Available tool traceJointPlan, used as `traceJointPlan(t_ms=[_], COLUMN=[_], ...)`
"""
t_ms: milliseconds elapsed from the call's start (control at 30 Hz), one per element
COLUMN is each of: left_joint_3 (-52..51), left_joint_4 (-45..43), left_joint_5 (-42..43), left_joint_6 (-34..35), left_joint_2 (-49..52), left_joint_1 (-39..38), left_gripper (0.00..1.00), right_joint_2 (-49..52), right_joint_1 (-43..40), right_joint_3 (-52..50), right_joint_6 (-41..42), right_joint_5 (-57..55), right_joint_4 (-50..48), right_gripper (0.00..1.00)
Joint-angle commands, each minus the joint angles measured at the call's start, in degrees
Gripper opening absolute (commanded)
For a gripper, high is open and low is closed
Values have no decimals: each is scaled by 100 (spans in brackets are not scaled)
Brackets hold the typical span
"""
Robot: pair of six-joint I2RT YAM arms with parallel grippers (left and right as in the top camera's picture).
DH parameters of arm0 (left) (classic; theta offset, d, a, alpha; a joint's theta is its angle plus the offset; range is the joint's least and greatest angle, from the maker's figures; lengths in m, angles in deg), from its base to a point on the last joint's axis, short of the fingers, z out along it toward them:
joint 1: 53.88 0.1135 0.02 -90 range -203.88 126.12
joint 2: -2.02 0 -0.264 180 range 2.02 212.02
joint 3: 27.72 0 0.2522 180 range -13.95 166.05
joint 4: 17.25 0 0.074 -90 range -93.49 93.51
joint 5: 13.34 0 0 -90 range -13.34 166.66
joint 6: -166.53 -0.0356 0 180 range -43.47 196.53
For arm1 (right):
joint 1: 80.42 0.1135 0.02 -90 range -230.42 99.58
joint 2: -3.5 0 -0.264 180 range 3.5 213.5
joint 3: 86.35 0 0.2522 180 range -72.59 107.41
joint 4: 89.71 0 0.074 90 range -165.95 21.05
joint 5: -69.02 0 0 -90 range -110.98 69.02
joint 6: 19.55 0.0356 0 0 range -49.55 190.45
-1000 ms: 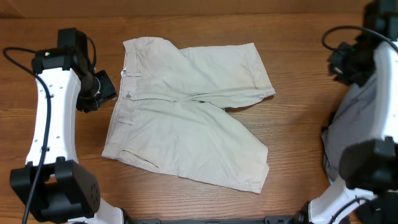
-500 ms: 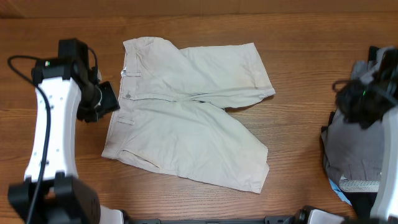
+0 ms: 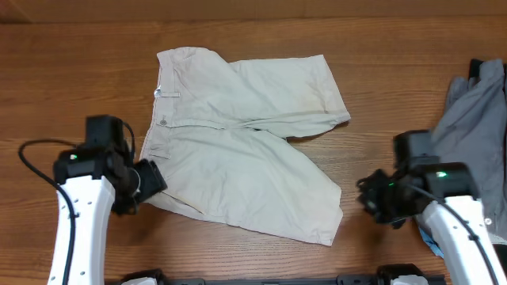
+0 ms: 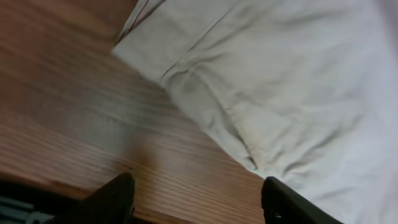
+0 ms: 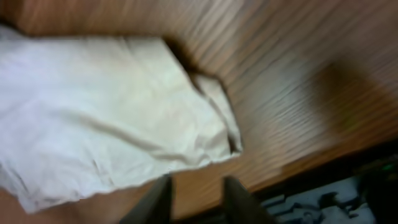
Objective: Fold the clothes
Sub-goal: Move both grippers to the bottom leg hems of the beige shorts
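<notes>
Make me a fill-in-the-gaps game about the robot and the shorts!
The shorts lie spread on a ___ table.
The grey garment lies on the robot's ___ side.
The left gripper has its jaws open, holding ___.
Missing words: wooden; right; nothing.

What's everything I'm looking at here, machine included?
shorts: one, beige, spread flat mid-table.
grey garment: one, grey, heaped at the table's right edge.
table: one, brown wood, under everything.
left arm: one, white and black, lower left, by the waistband corner.
right arm: one, white and black, lower right, near the leg hem.
left gripper: one, black, open, at the shorts' edge.
right gripper: one, black, open, at the hem corner.
</notes>
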Motion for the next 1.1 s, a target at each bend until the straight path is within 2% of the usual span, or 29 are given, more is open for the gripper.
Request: traceJointPlan(t_ms=[0, 67, 233, 500, 667, 733, 867, 1067], left_joint_3=[-448, -739, -1222, -1899, -2503, -2677, -2785, -2785], left_joint_4=[-133, -306, -863, -2135, -3067, -3451, -4030, -4511], left_joint_5=[-278, -404, -863, -1425, -1290, -1298, -1300, -1296], left_joint_6=[981, 1329, 1757, 2291, 2376, 2363, 2044, 1768], left_joint_2=[-31, -31, -31, -28, 26, 76, 149, 153], left_joint_1=[11, 11, 11, 13, 11, 11, 11, 11], left_gripper=[71, 72, 74, 72, 66, 61, 53, 38], right_joint_2=[-79, -79, -79, -79, -79, -79, -79, -79], right_joint_1=[575, 914, 1368, 1429, 1429, 1429, 1429, 1429], right_joint_3=[-264, -402, -496, -496, -496, -496, -496, -496], right_joint_6=[476, 745, 1145, 1141, 1150, 1169, 1274, 1298], right_joint_5=[417, 413, 367, 369, 374, 378, 422, 435], right_joint_4=[-164, -208, -339, -492, -369, -367, -369, -376], right_gripper=[40, 43, 45, 45, 44, 44, 44, 53])
